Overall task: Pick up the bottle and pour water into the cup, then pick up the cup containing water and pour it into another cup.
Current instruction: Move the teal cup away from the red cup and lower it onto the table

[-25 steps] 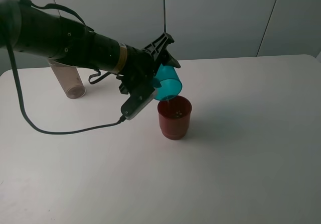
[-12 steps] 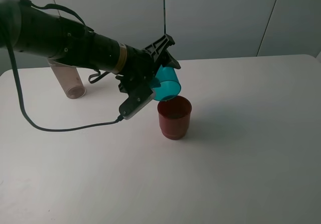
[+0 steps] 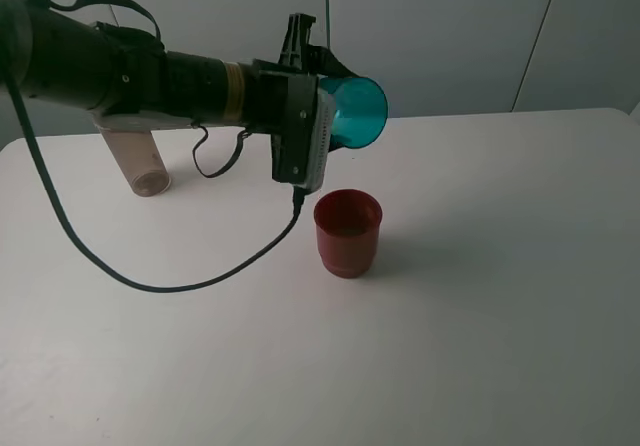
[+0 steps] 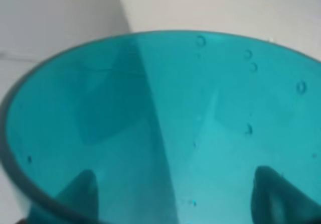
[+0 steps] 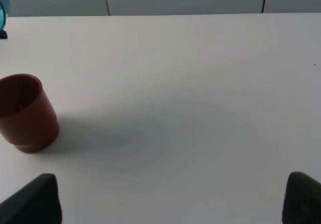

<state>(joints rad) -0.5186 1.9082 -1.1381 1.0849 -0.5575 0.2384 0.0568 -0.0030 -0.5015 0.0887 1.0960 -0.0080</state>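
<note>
I am counting three vessels on the one white table (image 3: 480, 326), and two arms, of which only one is showing from the high camera.

Nearest to me, the red cup (image 3: 348, 233) is standing upright on the table, a little right of the middle, on its stepped base. From above I am seeing a dark inside; whether there is water in it I cannot tell. The right wrist view is also catching this red cup (image 5: 25, 112), well apart from the right gripper (image 5: 170, 199), whose two dark fingertips (image 5: 35, 199) are sitting wide apart at the edges of that view with nothing between them, so I am reading that gripper as released over bare table.

Further back and higher, the left gripper (image 3: 325, 116) is grasping the one teal cup (image 3: 357, 113), clenched tight on it. The cup is lying on its side in the air, mouth facing right and toward the camera, above and slightly behind the red cup and not touching it. The left wrist view is filled with the teal cup (image 4: 165, 128), with a few droplets clinging to its wall and two dark finger shapes (image 4: 75, 194) showing through the plastic. A black cable (image 3: 150, 284) is looping from the arm down onto the table.

Farthest, at the back left, the single grey-brown bottle (image 3: 135, 161) is standing on the table, partly hidden behind the left arm.
</note>
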